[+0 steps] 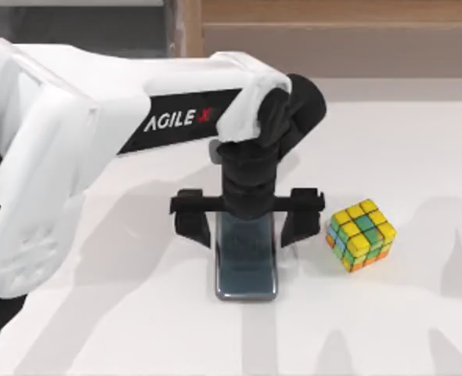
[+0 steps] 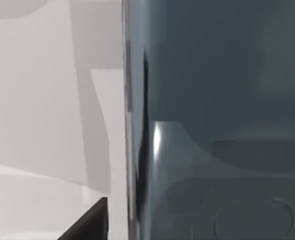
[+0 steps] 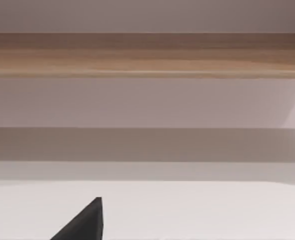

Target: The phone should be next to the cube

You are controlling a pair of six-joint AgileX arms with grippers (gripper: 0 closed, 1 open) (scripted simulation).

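White table [image 1: 388, 329] bears phone [image 1: 247, 274], cube [image 1: 361, 235].

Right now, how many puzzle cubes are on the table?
1. The cube sits on the white table, right of the phone, which lies under the left gripper.

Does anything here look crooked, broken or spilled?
Nothing stands out. The phone lies flat and straight on the table, the left gripper spread wide above it, and the cube sits whole just to its right.
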